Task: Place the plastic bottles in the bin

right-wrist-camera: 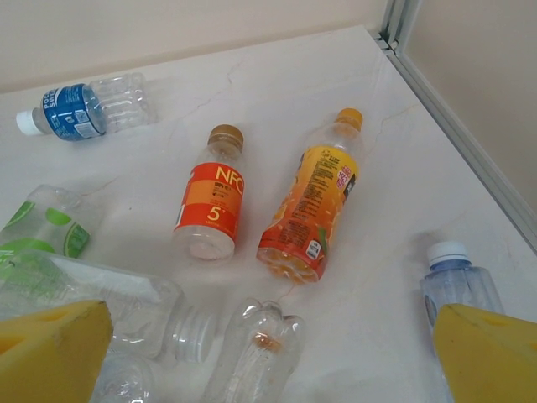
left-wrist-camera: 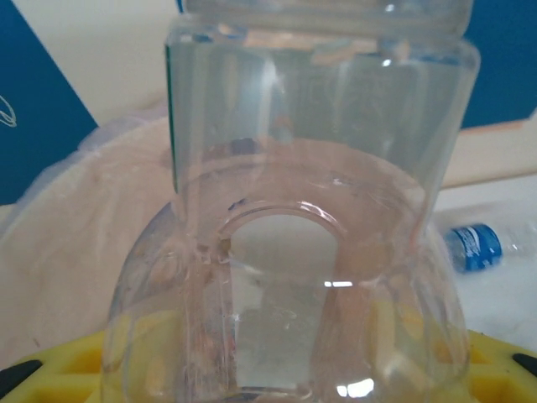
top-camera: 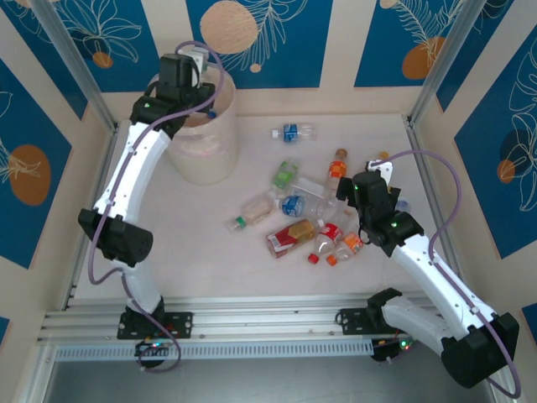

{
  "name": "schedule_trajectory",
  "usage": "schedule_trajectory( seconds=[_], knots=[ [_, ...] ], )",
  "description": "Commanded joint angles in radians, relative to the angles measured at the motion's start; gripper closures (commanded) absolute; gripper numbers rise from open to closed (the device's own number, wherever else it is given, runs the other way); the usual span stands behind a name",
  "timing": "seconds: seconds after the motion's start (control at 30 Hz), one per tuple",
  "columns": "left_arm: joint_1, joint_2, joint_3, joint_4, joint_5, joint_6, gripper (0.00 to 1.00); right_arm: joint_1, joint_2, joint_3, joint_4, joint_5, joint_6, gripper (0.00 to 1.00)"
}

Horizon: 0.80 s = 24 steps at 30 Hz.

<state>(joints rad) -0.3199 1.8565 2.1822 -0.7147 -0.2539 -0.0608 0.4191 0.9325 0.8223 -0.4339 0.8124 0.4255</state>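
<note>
My left gripper (top-camera: pixel 191 77) hangs over the rim of the pale-pink bin (top-camera: pixel 204 149) at the back left, shut on a clear plastic bottle (left-wrist-camera: pixel 310 168) whose body blocks most of the left wrist view. Behind it shows the bin (left-wrist-camera: pixel 67 252). Several bottles lie scattered mid-table, among them a blue-labelled one (top-camera: pixel 293 132), a green one (top-camera: pixel 286 174) and a red-orange one (top-camera: pixel 291 236). My right gripper (top-camera: pixel 375 180) hovers open over their right side. Between its yellow fingers (right-wrist-camera: pixel 54 344) lies a clear bottle (right-wrist-camera: pixel 256 348), beyond it an NFC bottle (right-wrist-camera: pixel 210 201) and an orange bottle (right-wrist-camera: pixel 315 210).
A metal frame rail (top-camera: pixel 428 176) and walls close the table on the right and back. A white-capped bottle (right-wrist-camera: pixel 457 281) lies beside my right finger near that rail. The blue-labelled bottle (left-wrist-camera: pixel 474 246) lies on the table past the bin.
</note>
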Motion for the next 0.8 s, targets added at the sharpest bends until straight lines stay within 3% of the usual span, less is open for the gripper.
schedule_trajectory(
  seconds=[0.0, 0.27, 0.77],
  knots=[
    [0.041, 0.029, 0.056, 0.054, 0.040, -0.050, 0.57, 0.006, -0.012, 0.001, 0.016, 0.017, -0.021, 0.01],
    [0.098, 0.119, 0.101, 0.075, 0.089, -0.105, 0.57, 0.006, -0.009, 0.006, 0.010, 0.021, -0.019, 0.01],
    [0.148, 0.226, 0.144, -0.024, 0.184, -0.051, 0.57, 0.006, -0.012, 0.004, -0.009, 0.049, -0.016, 0.01]
  ],
)
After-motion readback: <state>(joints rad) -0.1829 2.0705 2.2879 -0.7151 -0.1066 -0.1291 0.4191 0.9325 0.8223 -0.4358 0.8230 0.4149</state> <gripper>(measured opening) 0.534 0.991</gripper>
